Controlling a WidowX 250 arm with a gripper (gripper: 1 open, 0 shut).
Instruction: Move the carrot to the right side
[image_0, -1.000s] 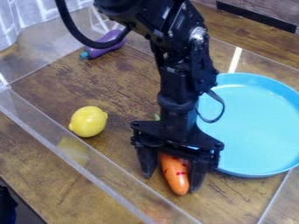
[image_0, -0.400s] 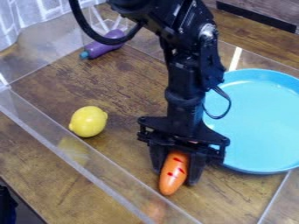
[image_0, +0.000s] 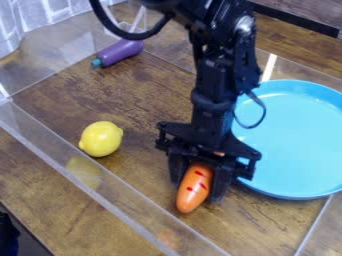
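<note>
Clear plastic strip (image_0: 123, 204) is run diagonally along the desk's (image_0: 47, 185) near-left edge, probably placed as a low barrier so things are kept from rolling off. Yellow lemon (image_0: 100, 138) is set just inside it, toward the left edge. No part in the task, so best left untouched.

Purple eggplant (image_0: 119, 53) is seen farther back, toward the far-left corner, lying at a slant. Well apart from the arm; no clearance issue expected there.

Carrot (image_0: 195, 189) is found at the near edge, around mid-width, between the strip and the plate. Its orange tip is pointed toward the near edge; the leafy top is hidden under the jaws (image_0: 205, 166). Jaws are clenched on the carrot at that upper end, brought down from above. Grip at one end probably means the tip will droop or swing once weight is taken. Whether the tip is touching the wood can't be told from this angle.

Blue plate (image_0: 301, 140) is placed by the right edge, just beside the arm. Most of the right side is taken up by it, so the drop spot has to be picked with the rim in mind. Grasp judged done, transfer pending: a lift high enough for the rim to be cleared, then a rightward move. Main risks: rim clipped on the way over, or carrot twisted out of the end grip.
</note>
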